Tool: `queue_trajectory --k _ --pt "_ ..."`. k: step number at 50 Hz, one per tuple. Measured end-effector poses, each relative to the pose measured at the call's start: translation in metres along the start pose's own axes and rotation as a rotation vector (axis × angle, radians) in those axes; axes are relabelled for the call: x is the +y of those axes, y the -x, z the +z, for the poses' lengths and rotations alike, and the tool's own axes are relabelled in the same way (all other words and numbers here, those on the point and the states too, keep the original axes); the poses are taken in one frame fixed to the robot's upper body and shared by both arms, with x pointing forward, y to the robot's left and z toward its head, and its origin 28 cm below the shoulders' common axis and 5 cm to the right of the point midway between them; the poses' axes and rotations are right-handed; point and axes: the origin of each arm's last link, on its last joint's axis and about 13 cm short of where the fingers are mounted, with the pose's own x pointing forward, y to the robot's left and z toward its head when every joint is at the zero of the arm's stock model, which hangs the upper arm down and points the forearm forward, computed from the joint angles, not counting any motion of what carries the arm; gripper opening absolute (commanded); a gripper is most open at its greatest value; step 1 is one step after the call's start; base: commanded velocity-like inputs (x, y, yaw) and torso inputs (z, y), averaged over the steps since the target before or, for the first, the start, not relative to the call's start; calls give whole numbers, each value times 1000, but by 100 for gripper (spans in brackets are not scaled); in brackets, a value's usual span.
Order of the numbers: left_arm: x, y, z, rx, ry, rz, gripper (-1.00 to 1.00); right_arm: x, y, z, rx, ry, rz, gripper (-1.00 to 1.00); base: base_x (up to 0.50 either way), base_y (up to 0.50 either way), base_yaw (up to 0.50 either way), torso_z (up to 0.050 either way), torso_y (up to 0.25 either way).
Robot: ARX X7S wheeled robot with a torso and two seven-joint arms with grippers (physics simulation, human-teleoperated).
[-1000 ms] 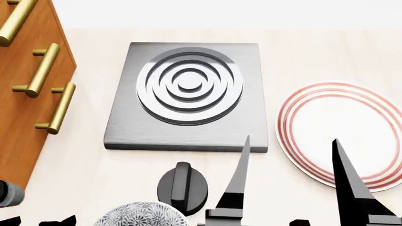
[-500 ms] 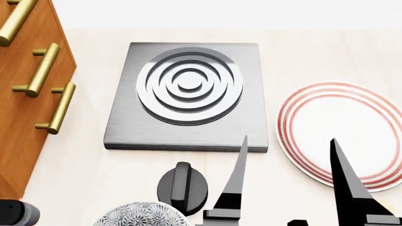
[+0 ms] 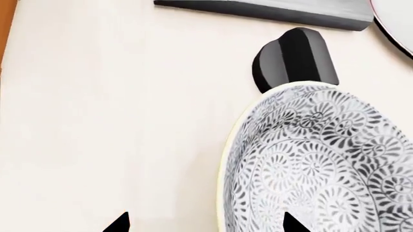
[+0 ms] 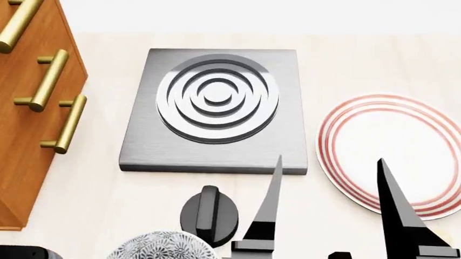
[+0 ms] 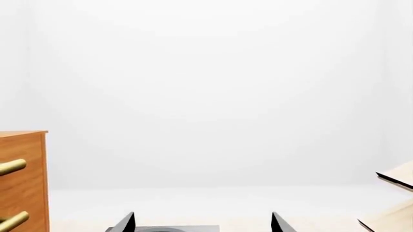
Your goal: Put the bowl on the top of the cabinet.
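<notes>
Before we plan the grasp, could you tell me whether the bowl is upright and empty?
Upright and empty: the bowl sits on the table with its patterned inside showing and nothing in it.

Lying on pale wooden tabletop (image 4: 94, 189): steel burner slab (image 4: 216, 113), black knob (image 4: 209, 213), red-ringed plate (image 4: 396, 151), patterned bowl (image 4: 160, 247), cabinet (image 4: 29, 108).

I count one bowl (image 4: 160, 245) at my near edge, one red-ringed plate (image 4: 392, 154) on the right, one grey metal slab (image 4: 216, 110) with raised rings in the middle, and one black knob (image 4: 209, 215) just near of it. One cabinet (image 4: 25, 124) stands at far left, showing three brass handles (image 4: 45, 81) (a fourth may hide beyond the frame). Two dark finger tips (image 4: 268, 210) of my right arm rise at the near edge.
</notes>
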Motion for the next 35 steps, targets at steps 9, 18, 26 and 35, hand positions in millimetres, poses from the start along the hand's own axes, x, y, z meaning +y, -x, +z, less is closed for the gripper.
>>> queue_trajectory --k 9,18,26,35 --pt "-2 -4 -2 14 19 -23 100 0 0 0 0 0 -1 100 0 0 0 0 0" --pt "-2 -7 -4 24 41 -36 100 0 0 0 0 0 0 100 0 0 0 0 0" --pt "-2 -10 -5 30 51 -36 100 0 0 0 1 0 0 100 0 0 0 0 0" --pt "-2 -13 -5 34 54 -30 100 0 0 1 0 -1 -2 100 0 0 0 0 0"
